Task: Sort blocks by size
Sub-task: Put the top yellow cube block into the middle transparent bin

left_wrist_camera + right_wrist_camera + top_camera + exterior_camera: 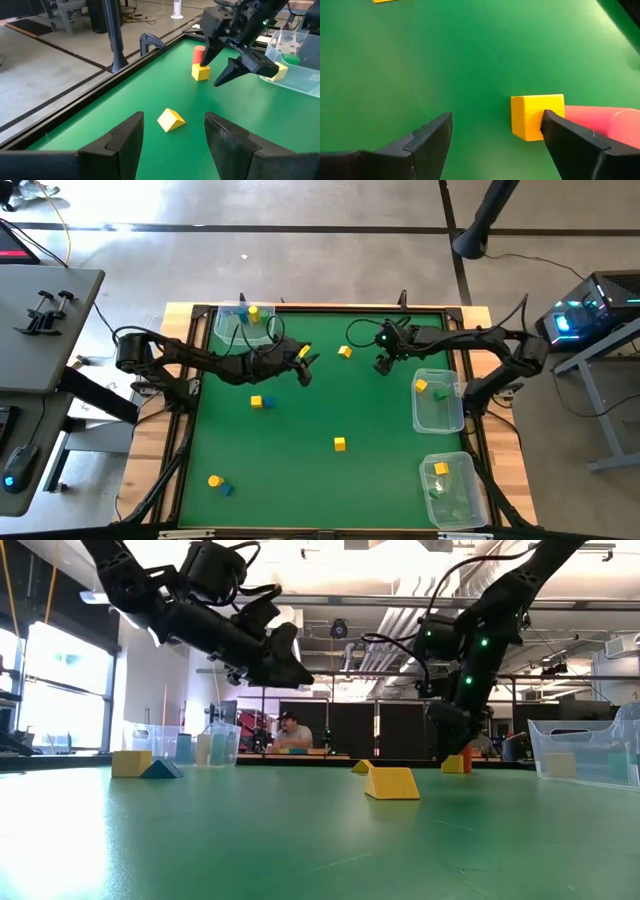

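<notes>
My right gripper [495, 145] is open, low over the green mat right of its middle [385, 365]. A yellow cube [536, 116] with a red cylinder [600, 120] beside it lies on the mat at one fingertip; both also show in the left wrist view, the cube [200, 73] and the cylinder [199, 51]. My left gripper [172, 135] is open and empty, raised above the mat [305, 368]. A yellow wedge block [170, 120] [344, 352] lies on the mat ahead of its fingers. My right gripper has one finger [570, 145] in front of the yellow cube's side [540, 125], slanting down from above. The cube sits flat on the mat. I cannot tell whether the finger touches it.
More blocks lie on the mat: a yellow and blue pair [258, 402], a yellow one [340, 443], a yellow and blue pair near left [218, 483]. Clear tubs holding blocks stand at far left [232, 330], right [440, 415] and near right [460, 500].
</notes>
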You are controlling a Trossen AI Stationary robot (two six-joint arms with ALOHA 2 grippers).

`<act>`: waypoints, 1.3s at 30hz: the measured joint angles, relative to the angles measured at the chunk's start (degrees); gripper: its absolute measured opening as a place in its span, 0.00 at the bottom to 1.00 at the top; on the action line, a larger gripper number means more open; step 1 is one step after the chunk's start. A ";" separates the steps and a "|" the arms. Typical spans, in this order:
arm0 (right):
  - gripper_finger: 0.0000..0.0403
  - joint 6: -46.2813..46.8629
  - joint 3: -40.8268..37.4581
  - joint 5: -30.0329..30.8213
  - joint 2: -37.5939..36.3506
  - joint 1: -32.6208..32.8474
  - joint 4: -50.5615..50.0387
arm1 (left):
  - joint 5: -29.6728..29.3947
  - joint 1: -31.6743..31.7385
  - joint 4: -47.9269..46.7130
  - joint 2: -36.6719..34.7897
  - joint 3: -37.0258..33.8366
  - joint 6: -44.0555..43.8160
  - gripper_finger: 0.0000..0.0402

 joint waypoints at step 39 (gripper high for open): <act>0.57 -17.65 -6.86 -10.43 -4.02 5.64 11.20 | 0.65 -0.11 0.72 -0.02 0.00 -0.83 0.48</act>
